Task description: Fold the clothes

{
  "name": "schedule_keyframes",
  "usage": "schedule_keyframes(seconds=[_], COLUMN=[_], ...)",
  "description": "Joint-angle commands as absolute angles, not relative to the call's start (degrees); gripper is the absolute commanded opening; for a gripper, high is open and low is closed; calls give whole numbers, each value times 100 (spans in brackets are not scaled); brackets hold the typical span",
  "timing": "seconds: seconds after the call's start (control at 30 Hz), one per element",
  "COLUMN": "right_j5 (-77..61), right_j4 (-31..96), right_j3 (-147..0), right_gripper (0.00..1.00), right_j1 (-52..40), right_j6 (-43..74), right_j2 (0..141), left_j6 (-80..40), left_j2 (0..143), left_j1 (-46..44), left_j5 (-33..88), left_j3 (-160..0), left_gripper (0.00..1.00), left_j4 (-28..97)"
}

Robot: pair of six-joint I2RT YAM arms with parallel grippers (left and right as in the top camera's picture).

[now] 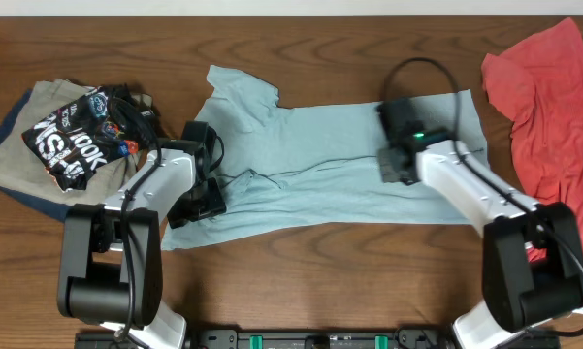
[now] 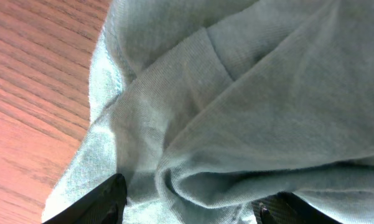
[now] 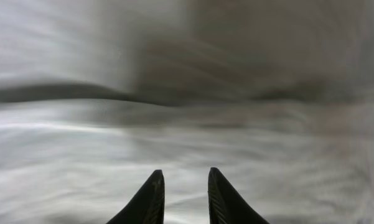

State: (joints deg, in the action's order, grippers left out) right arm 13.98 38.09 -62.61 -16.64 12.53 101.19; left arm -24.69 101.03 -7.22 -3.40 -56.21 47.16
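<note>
One blue T-shirt, two pincers: left pincer spread wide, right pincer nearly closed, grip unclear.

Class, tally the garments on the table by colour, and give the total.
Light blue T-shirt: 1
Coral-red shirt: 1
Khaki garment: 1
Navy garment, only its edge showing: 1
Total: 4
</note>
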Motion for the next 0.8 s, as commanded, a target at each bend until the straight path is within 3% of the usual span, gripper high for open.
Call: schedule_keyframes(seconds=[0.0, 0.3, 0.77], right_j5=[1153, 1087, 652], right_j4=[3833, 3610, 5015], right_j3=[-5964, -4963, -4753], right_gripper=[24, 24, 21], right_j1=[-1232, -685, -679], right_j6=[1673, 1850, 2377], right_j2=[10088, 10088, 10029], left_j6=[-2565, -2596, -2950], left_j2=[10254, 10254, 10009], left_j1=[-692, -692, -692], left_j5=[-615, -340, -145], left_j3=[-5430, -5323, -5068], left_gripper=[65, 65, 65], left_j4=[4729, 4856, 5909])
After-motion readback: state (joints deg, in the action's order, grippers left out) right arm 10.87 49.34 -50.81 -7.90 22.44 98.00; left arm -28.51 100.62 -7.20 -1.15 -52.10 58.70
